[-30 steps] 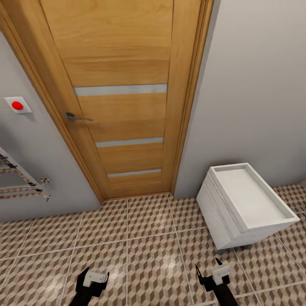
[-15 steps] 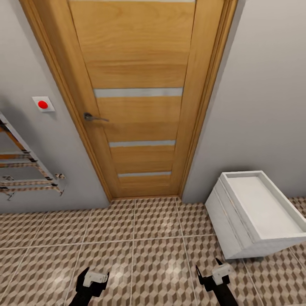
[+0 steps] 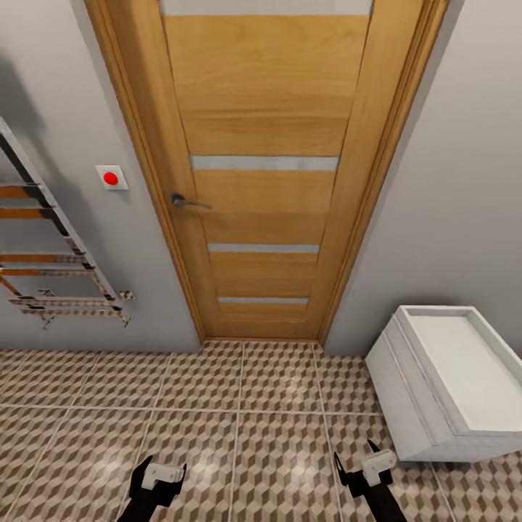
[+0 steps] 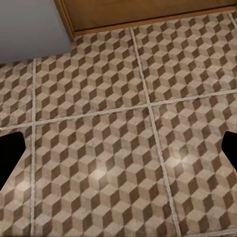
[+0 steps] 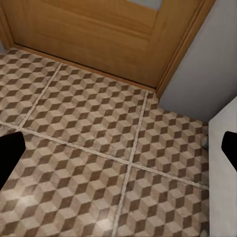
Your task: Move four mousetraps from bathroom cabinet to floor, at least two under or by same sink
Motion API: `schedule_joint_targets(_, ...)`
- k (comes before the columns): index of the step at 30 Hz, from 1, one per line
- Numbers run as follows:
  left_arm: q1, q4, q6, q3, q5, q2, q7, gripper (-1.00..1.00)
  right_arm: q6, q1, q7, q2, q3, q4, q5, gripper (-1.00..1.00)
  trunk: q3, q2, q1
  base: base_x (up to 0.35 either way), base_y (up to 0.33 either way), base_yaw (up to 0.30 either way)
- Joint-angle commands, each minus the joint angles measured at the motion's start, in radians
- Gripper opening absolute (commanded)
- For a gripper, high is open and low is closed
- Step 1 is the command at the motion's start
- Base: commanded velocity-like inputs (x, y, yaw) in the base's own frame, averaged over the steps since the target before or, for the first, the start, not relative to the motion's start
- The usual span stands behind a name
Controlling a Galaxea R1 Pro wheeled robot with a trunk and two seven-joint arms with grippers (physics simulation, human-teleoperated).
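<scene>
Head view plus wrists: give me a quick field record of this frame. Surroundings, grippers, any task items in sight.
setting: tiled bathroom floor, cube pattern, pale grout
ahead: closed wooden door with a metal handle
left wall: red button, towel rail
right: white unit with a recessed top, against the grey wall
left gripper: low over the floor, open, holding nothing
right gripper: low over the floor, open, holding nothing, close to the white unit
mousetraps: none in sight
</scene>
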Motion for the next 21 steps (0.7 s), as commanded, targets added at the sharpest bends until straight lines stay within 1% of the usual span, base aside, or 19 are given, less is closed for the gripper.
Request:
schedule_joint_targets(1, -0.002, 0.004, -0.005, -0.008, 0.009, -0.001, -0.003, 1.00, -0.001, -0.001, -0.010, 0.000, 0.003, 0.000, 0.009, 1.00, 0.000, -0.002, 0.001, 0.000, 0.000, 0.189)
schedule_joint_targets(8, -0.002, 0.004, -0.005, -0.008, 0.009, -0.001, -0.003, 1.00, -0.001, -0.001, -0.010, -0.001, 0.004, 0.000, 0.009, 1.00, 0.006, -0.002, 0.001, 0.000, 0.000, 0.213)
schedule_joint_targets(21, -0.002, 0.004, -0.005, -0.008, 0.009, -0.001, -0.004, 1.00, -0.001, -0.001, -0.010, -0.001, 0.004, 0.000, 0.009, 1.00, 0.010, -0.002, 0.001, 0.000, 0.000, 0.275)
